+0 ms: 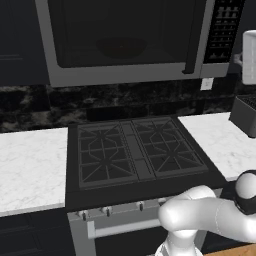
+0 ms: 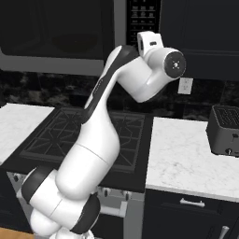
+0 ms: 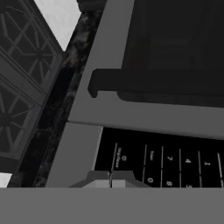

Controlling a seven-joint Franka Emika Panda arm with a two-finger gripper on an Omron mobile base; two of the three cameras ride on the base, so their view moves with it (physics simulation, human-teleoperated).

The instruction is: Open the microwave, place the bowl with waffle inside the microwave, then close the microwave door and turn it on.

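Dark microwave door (image 1: 125, 40) closed, bowl (image 1: 121, 46) faintly inside, end effector (image 3: 110, 178) at button panel (image 3: 166, 159)

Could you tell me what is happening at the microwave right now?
The microwave door is closed, and the bowl shows dimly behind its glass. The robot's hand is shut, holding nothing, and raised to the black button panel beside the door handle, apparently about to start the microwave. The stove sits below.

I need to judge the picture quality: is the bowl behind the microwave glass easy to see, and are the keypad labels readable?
Left base view: the bowl is only a dim shape behind the dark microwave door. Hand view: the button panel is close, with some digits readable but soft.
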